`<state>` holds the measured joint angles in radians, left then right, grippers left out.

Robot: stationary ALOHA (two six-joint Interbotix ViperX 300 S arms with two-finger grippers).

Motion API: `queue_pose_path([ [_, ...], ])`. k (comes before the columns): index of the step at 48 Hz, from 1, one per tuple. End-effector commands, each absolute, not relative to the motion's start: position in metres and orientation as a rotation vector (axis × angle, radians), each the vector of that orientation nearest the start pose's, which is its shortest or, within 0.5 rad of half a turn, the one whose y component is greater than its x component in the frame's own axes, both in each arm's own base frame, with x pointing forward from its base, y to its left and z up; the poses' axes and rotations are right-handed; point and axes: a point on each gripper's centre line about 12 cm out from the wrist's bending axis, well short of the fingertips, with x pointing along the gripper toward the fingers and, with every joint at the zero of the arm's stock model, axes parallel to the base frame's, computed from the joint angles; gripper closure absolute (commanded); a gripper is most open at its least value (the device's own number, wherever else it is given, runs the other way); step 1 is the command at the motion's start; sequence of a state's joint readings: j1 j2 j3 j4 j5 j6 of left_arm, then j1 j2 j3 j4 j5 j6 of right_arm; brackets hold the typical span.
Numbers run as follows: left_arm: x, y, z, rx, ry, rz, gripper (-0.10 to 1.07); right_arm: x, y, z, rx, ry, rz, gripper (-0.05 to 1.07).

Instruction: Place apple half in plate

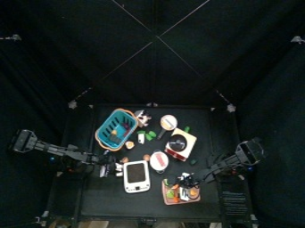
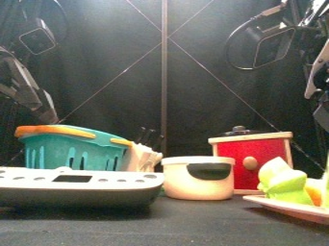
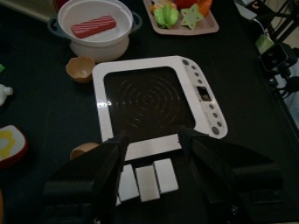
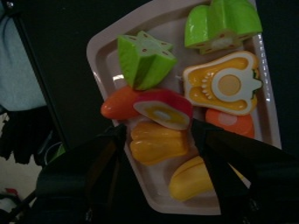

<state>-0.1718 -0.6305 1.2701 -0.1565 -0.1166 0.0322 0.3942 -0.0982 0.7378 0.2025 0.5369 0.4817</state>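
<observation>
The plate [image 4: 173, 22] lies at the table's front right [image 1: 169, 199] and holds several toy fruits and vegetables. The apple half [image 4: 163, 107], red-skinned with a pale cut face, lies on it among a green star fruit, an orange piece and a yellow pepper piece. My right gripper [image 4: 158, 131] hangs just over the plate [image 2: 290, 207], jaws apart on either side of the apple half and the yellow piece. My left gripper [image 3: 149, 171] rests open at the near edge of the white scale [image 3: 152, 96], left of the plate.
A blue basket [image 1: 117, 127] stands at the back left. A white pot [image 3: 93, 26] with a red piece inside sits between the scale [image 1: 136, 175] and a red box [image 2: 251, 161]. A red-and-yellow toy [image 3: 10, 144] lies beside the scale.
</observation>
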Motion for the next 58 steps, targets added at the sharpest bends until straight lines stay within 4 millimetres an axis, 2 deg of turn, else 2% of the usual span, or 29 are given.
queue_pose_path([
  [1,0.218,-0.036,0.176,-0.075,0.499,-0.12,0.11,0.292,0.132,0.153,0.406,1.223,0.049,0.1],
  [13,0.219,-0.036,0.177,-0.073,0.497,-0.121,0.11,0.295,0.127,0.166,0.341,1.169,0.067,0.1],
  [24,0.221,-0.036,0.181,-0.075,0.485,-0.122,0.11,0.296,0.11,0.196,0.293,1.054,0.072,0.11],
  [43,0.233,-0.028,0.198,-0.089,0.435,-0.083,0.11,0.298,0.051,0.24,0.087,0.642,0.059,0.11],
  [53,0.241,-0.018,0.202,-0.098,0.431,-0.038,0.11,0.297,0.015,0.242,0.072,0.451,0.03,0.11],
  [58,0.245,-0.014,0.205,-0.099,0.428,-0.022,0.11,0.296,0.004,0.239,0.032,0.39,0.034,0.11],
])
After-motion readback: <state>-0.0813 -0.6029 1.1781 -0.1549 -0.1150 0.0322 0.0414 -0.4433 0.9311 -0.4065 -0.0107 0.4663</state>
